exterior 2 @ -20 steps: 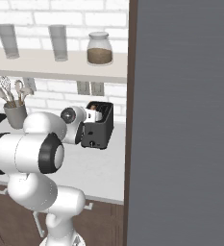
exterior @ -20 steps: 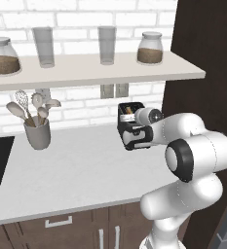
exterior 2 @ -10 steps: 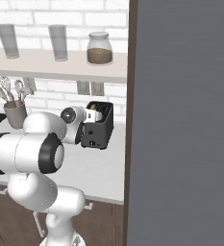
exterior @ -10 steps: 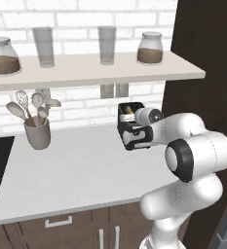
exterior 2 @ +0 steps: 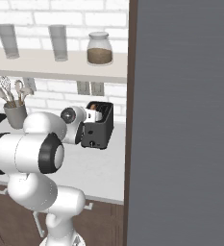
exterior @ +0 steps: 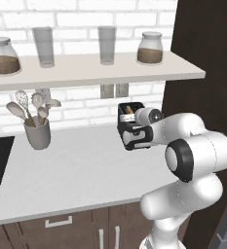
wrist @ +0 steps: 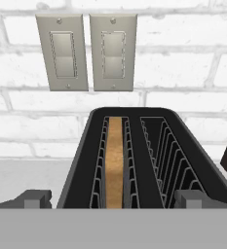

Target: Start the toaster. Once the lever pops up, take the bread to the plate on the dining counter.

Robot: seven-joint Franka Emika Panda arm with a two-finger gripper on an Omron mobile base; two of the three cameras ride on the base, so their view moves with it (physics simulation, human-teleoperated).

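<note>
While the bread (wrist: 115, 160) sits in the toaster (wrist: 149, 160), wall switches (wrist: 87, 52) hang behind.

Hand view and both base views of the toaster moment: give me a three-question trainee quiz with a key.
1. True or false: the thin golden-brown bread slice lies on the counter beside the boxy dark grey two-slot toaster.
2. In the hand view, which slot holds the bread: A left, B right?
3. Fill in: on the white brick wall behind the toaster are two grey ____.

Key: 1 false, it stands in a toaster slot. 2 A; the right slot is empty. 3 switch plates.

The gripper hangs over the near end of the toaster, fingertips spread narrower than the body.
</note>
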